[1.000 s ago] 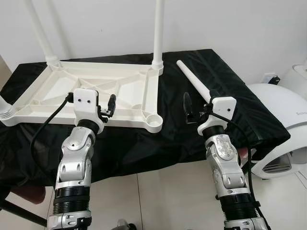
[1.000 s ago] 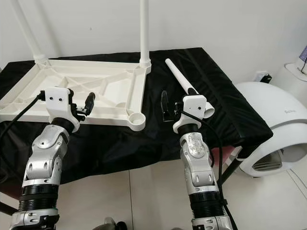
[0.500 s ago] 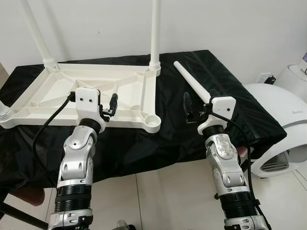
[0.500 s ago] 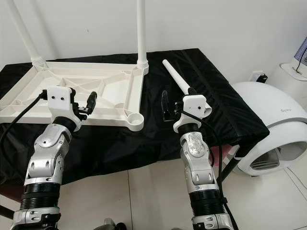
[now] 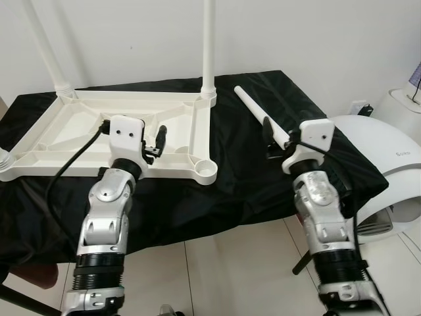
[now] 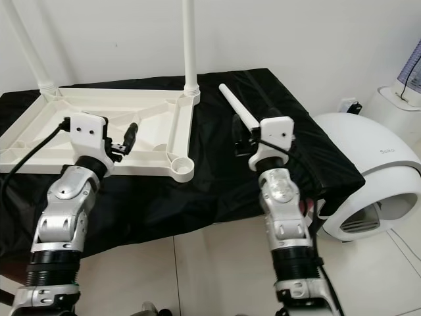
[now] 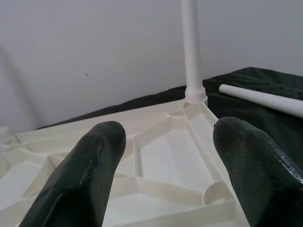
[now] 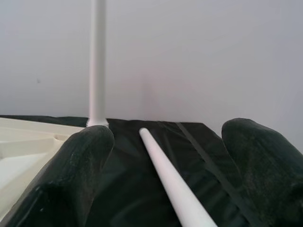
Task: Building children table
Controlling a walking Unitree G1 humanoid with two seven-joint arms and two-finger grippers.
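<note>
Right gripper (image 8: 161,189) spread, straddling loose leg (image 5: 260,116) beside tabletop (image 5: 79,141) edge.

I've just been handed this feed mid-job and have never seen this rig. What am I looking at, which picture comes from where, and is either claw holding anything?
This is a humanoid robot with two silver arms, each ending in a claw of two black fingers. The two wide pictures come from its head camera, looking down; the two close pictures come from cameras on its wrists, looking out between the fingers.

On the black-covered bench lies a white children's table top, upside down, with legs already standing up from it, such as the far-right leg. The near-right corner socket has no leg. One loose white leg lies on the cloth beside the top.

The left claw hovers open over the table top. The right claw is open with the loose leg running between its fingers, not yet gripped. Neither holds anything. A white rounded appliance stands at the right.
</note>
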